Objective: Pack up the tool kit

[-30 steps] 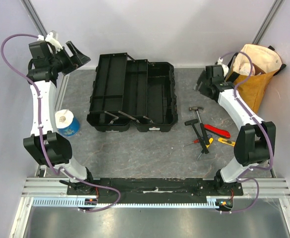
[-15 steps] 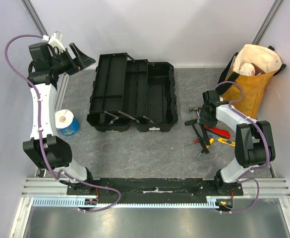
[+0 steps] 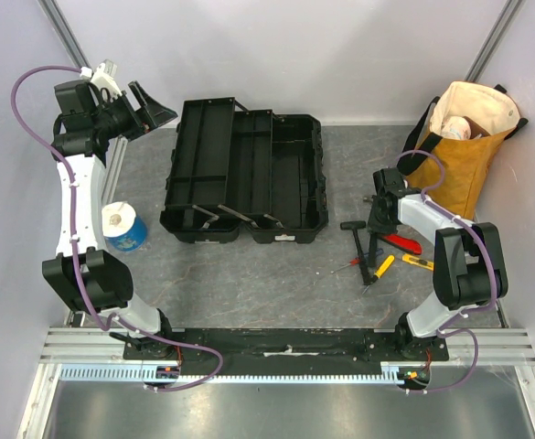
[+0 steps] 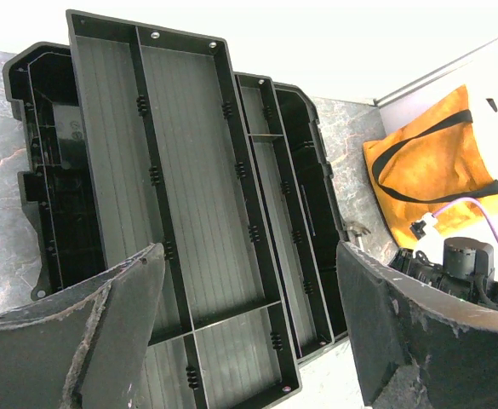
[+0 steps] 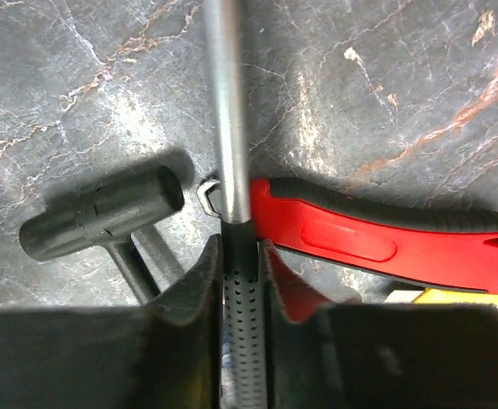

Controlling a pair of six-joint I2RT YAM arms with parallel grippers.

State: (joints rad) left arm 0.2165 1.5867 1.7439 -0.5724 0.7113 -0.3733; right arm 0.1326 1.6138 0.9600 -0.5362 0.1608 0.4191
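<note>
The black toolbox [image 3: 244, 174] lies open at the middle back, its ribbed trays [image 4: 180, 187] bare. My left gripper [image 3: 148, 108] hangs high at the back left, open [image 4: 249, 251], facing the trays with nothing between its fingers. My right gripper [image 3: 379, 212] is down on the tool pile, shut [image 5: 240, 247] on the hammer's dotted black grip; the silver hammer shaft [image 5: 226, 111] runs away from the fingers. A black mallet [image 5: 104, 221] [image 3: 354, 226] lies left of it, and the red utility knife lies right. A yellow knife [image 3: 420, 262] and screwdrivers [image 3: 379, 267] lie nearer the front.
A mustard-yellow tote bag [image 3: 468, 137] [image 4: 436, 183] stands at the back right, close behind the right arm. A blue-and-white roll [image 3: 123, 226] sits left of the toolbox beside the left arm. White walls enclose the marbled grey table [image 3: 267, 274].
My right arm swung down from beside the tote bag onto the tools, and its jaws closed on the hammer handle. The left gripper shifted slightly and stays open.
</note>
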